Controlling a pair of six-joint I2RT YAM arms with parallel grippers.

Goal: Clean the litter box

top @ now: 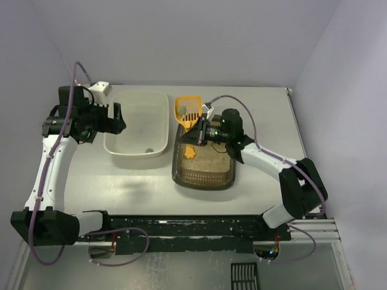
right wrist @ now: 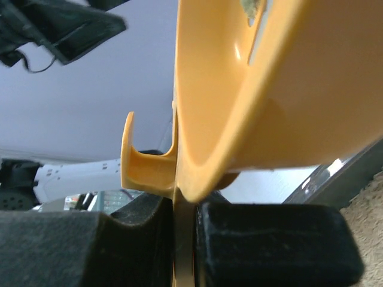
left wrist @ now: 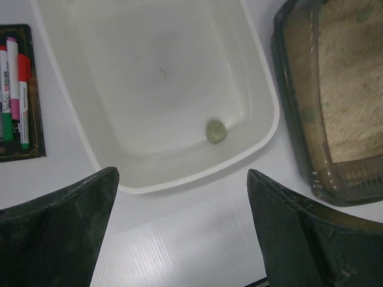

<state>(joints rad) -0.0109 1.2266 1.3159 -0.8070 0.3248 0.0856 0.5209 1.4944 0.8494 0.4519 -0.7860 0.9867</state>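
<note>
Clamps yellow slotted plastic scoop [top: 187, 109] in right gripper [top: 200, 134] over dark translucent plastic litter box [top: 203, 183]. Likely needs carrying toward left edge, to cream-white plastic tub [top: 135, 152] alongside, near wide-spread left gripper [top: 119, 118].

Your table [top: 139, 181] carries a cream-white tub [top: 136, 121] left of centre, long side running front to back; at the far left corner you've got a small white part of your left arm [top: 101, 89], just beside the tub's far corner; the left wrist view gives you a black case [left wrist: 35, 119] lying flat near the tub, not touching it, with coloured markers [left wrist: 17, 89] lined up inside; past the table's near edge, a black slotted panel [top: 245, 277] lies flat on a lower grey surface.
</note>
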